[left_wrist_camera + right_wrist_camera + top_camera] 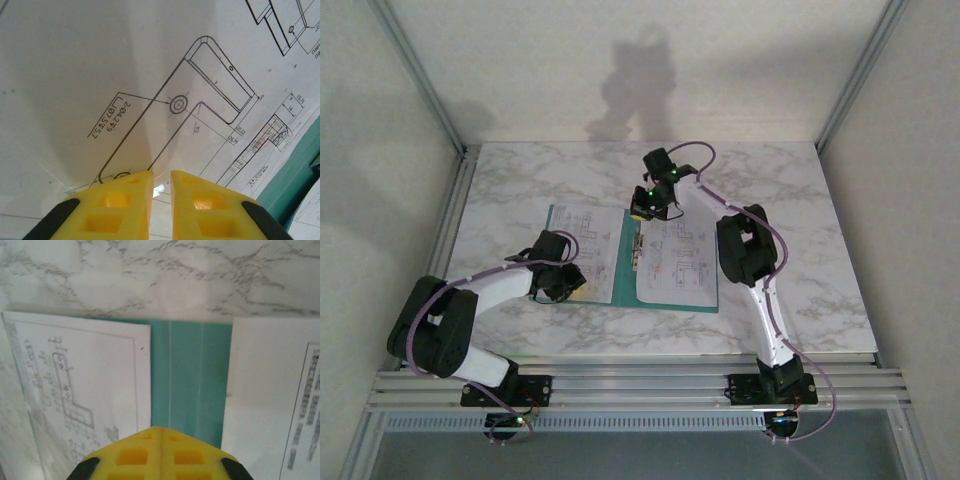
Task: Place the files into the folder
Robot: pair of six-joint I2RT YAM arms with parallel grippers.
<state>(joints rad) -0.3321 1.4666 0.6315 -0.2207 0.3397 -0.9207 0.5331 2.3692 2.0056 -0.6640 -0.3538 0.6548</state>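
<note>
Left gripper (161, 176) jaws stood nearly closed, just above the left sheet (90, 70); legible dimensions were "R2", "26.75", "15.75"; right gripper (161, 434) jaws were closed, empty, above the folder (190, 370) spine; the folder lay open on the marble table (150, 275), the right sheet (265, 390) on its other half.

Bare surface (800, 200) rings the folder (628, 275); the right claw (642, 210) blocks the spine gap between 2 sheets (680, 265).

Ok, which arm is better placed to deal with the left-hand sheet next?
Left, probably: the left pincer is down at the left sheet, close over its printed drawing. The right pincer, shut, hangs over the folder's spine at the far edge, between both sheets.
</note>
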